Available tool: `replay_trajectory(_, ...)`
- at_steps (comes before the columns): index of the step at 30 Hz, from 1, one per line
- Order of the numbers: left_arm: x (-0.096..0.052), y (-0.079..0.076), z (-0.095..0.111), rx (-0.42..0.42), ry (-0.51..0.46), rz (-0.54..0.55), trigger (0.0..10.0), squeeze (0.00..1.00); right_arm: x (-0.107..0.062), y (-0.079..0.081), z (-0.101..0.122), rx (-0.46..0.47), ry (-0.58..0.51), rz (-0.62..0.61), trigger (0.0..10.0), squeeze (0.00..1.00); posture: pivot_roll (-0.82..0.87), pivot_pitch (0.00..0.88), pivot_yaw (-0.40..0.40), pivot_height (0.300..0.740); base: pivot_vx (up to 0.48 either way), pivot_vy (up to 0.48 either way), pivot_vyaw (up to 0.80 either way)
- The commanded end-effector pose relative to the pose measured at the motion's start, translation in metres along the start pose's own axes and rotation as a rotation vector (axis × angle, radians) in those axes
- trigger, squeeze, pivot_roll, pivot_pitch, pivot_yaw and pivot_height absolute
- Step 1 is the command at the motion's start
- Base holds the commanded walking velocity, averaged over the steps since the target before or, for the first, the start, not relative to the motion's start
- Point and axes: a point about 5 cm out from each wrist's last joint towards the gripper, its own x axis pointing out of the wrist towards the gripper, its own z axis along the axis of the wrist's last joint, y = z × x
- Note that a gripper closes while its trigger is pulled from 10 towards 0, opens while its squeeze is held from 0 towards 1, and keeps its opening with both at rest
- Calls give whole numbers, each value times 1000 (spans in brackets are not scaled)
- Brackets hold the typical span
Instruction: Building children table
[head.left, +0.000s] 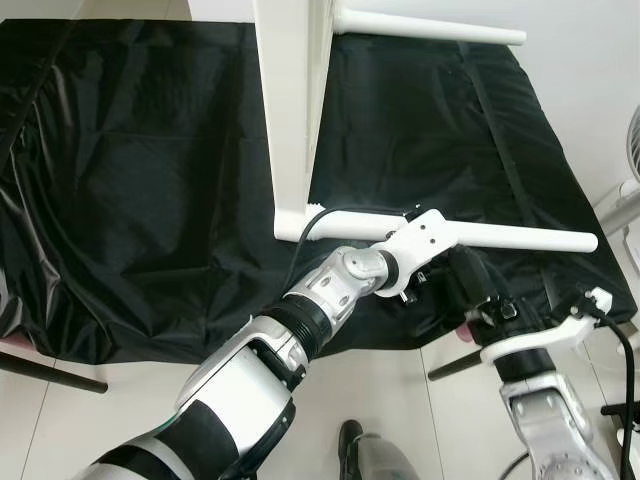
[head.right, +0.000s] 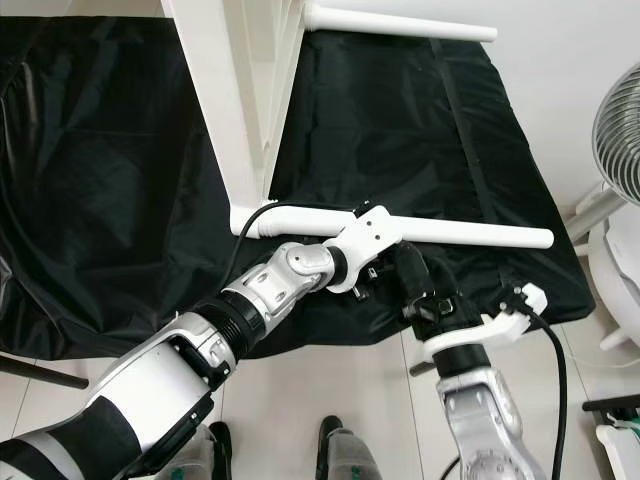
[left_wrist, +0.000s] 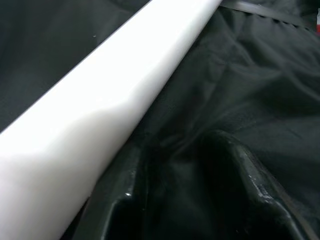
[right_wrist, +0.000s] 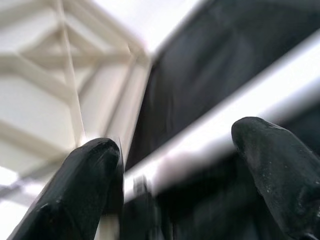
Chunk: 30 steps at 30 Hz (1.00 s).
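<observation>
jaws of right gripper (right_wrist: 175, 185) gape below white table leg (head.left: 520, 237); left gripper's (head.left: 415, 285) jaws unclear.

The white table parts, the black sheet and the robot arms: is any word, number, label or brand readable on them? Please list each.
None can be read. The white table leg, the tabletop, the black sheet, the left pincer and the right pincer bear no legible text in any view.
</observation>
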Motion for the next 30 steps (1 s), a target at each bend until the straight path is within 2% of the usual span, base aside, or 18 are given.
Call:
replay_trajectory(1, 9, -23, 2, -63, -37, 11, 10000, 0, -1, -5, 2, -23, -7, -26, 10000, 0, 18, 229, -10, 740, 0, 0, 0)
replay_trajectory(3, 7, -28, 0, -58, -48, -24, 10000, 0, 6, -7, 5, -42, -25, -33, 10000, 0, 35, 228, -19, 740, 0, 0, 0)
replay_trajectory(6, -5, -47, -6, -28, -89, -176, 10000, 0, 27, -14, 9, -60, -66, -55, 10000, 0, 54, 227, -26, 740, 0, 0, 0)
replay_trajectory(7, -5, -47, -6, -28, -89, -176, 10000, 0, 27, -14, 9, -60, -66, -55, 10000, 0, 54, 227, -26, 740, 0, 0, 0)
replay_trajectory(9, -22, -58, -6, 0, -112, -297, 10000, 0, 42, -18, 8, -83, -81, -58, 10000, 0, 74, 226, -30, 740, 0, 0, 0)
replay_trajectory(10, -22, -58, -6, 0, -112, -297, 10000, 0, 42, -18, 8, -83, -81, -58, 10000, 0, 74, 226, -30, 740, 0, 0, 0)
replay_trajectory(12, -35, -61, 0, -2, -134, -360, 10000, 0, 56, -22, 6, -118, -96, -71, 10000, 0, 81, 221, -31, 740, 0, 0, 0)
replay_trajectory(17, -58, -46, 19, -35, -207, -333, 10000, 0, 76, -28, -1, -247, -110, -132, 10000, 0, 89, 218, -35, 740, 0, 0, 0)
replay_trajectory(20, -63, -41, 23, -44, -226, -302, 10000, 0, 80, -29, -2, -282, -115, -147, 10000, 0, 89, 218, -35, 740, 0, 0, 0)
replay_trajectory(22, -74, -24, 20, -78, -239, -162, 10000, 0, 85, -27, -5, -319, -113, -153, 10000, 0, 101, 214, -46, 740, 0, 0, 0)
replay_trajectory(23, -74, -24, 20, -78, -239, -162, 10000, 0, 85, -27, -5, -319, -113, -153, 10000, 0, 101, 214, -46, 740, 0, 0, 0)
replay_trajectory(24, -81, -14, 17, -124, -245, -73, 10000, 0, 87, -26, -7, -316, -109, -148, 10000, 125, 106, 214, -52, 740, 0, 0, 0)
replay_trajectory(25, -81, -14, 17, -124, -245, -73, 10000, 0, 87, -26, -7, -316, -109, -148, 10000, 125, 106, 214, -52, 740, 0, 0, 0)
replay_trajectory(26, -89, -6, 13, -157, -243, -4, 10000, 0, 88, -25, -8, -331, -109, -141, 10000, 639, 109, 213, -58, 740, 0, 0, 0)
replay_trajectory(27, -89, -6, 13, -157, -243, -4, 10000, 0, 88, -25, -8, -331, -109, -141, 10000, 639, 109, 213, -58, 740, 0, 0, 0)
replay_trajectory(28, -95, 0, 9, -179, -240, 56, 10000, 875, 89, -25, -10, -325, -105, -137, 10000, 1000, 110, 211, -63, 740, 0, 0, 0)
replay_trajectory(29, -95, 0, 9, -179, -240, 56, 10000, 875, 89, -25, -10, -325, -105, -137, 10000, 1000, 110, 211, -63, 740, 0, 0, 0)
replay_trajectory(30, -105, 5, 4, -205, -229, 95, 10000, 1000, 89, -25, -12, -333, -106, -129, 10000, 1000, 112, 209, -68, 740, 0, 0, 0)
